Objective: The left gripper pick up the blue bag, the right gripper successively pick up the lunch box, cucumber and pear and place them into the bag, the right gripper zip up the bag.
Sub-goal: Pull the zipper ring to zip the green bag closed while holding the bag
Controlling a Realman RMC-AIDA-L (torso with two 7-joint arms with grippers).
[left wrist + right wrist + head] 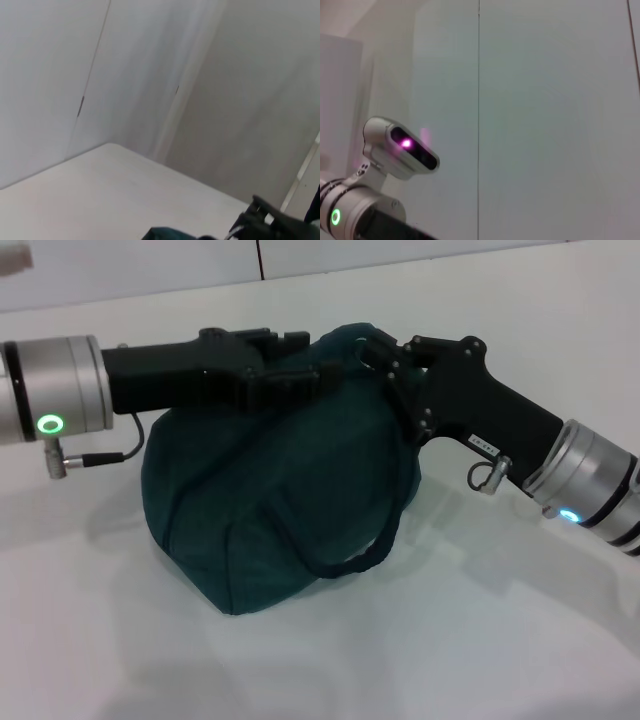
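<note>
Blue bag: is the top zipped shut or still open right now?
Cannot tell. In the head view the left gripper and right gripper both cover the top of the blue bag, hiding the zipper. The bag looks bulged and full.

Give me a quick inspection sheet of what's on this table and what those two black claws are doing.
Surface: white table, bare around the bag.
Job's things: blue bag sits bulging; one handle droops at its front. Lunch box, cucumber, pear: nothing seen.
Clutter: nothing seen.
Claws: left claw and right claw both at the bag's top edge.
Cables: thin black cable loops under the left wrist.
Surroundings: plain pale walls.
</note>
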